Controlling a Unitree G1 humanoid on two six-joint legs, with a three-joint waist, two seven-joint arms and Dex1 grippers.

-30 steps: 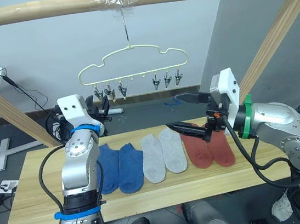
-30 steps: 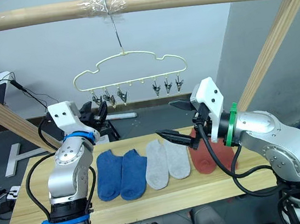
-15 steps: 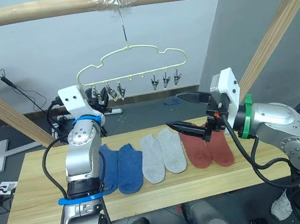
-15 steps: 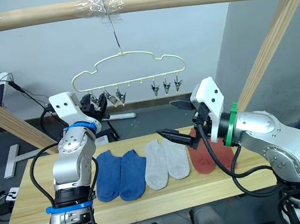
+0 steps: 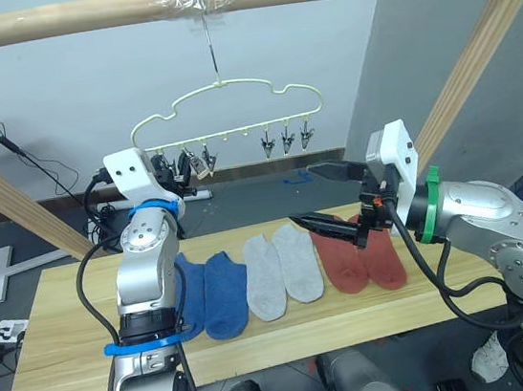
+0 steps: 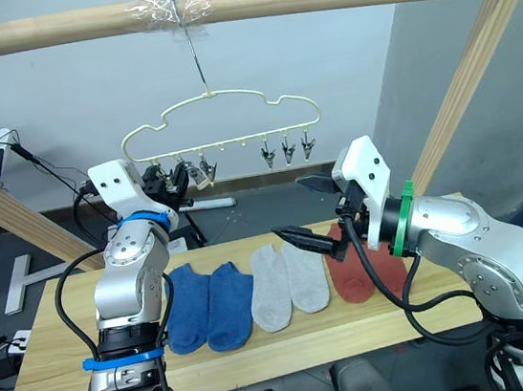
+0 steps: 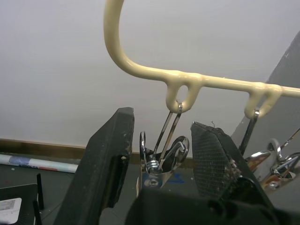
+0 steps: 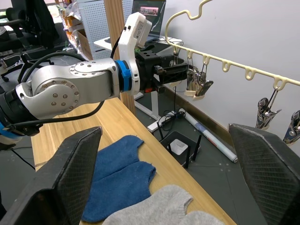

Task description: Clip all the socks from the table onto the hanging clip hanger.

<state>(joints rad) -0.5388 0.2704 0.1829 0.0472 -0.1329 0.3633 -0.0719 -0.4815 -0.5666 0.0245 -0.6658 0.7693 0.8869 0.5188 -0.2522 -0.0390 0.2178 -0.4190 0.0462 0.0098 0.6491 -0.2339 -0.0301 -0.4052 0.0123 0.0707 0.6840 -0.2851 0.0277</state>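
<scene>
Six socks lie in a row across the middle of the counter (image 5: 62, 366): blue pair (image 5: 212, 294) at left, grey pair (image 5: 281, 270) in the middle, rust-red pair (image 5: 362, 259) at right. None is clipped yet.

Clip hanger (image 5: 221, 104) hangs by its hook from the overhead pole (image 5: 74, 18), above and beyond the socks, its clips all empty.

Left gripper (image 7: 161, 154) is raised to the hanger's left end. Jaws parted, one finger either side of a dangling metal clip (image 7: 161, 157); not pressing it as far as the left wrist view shows.

Right gripper (image 5: 324, 194) hovers above the grey and red socks, jaws spread wide, holding nothing and clear of the fabric.

Judgement: opening step. The left arm is lining up on a clip while no sock is in hand. Next calls for the right gripper to drop and pinch one sock by its cuff, lift it to the hanger, and the left jaws to squeeze the clip open to receive it.
</scene>
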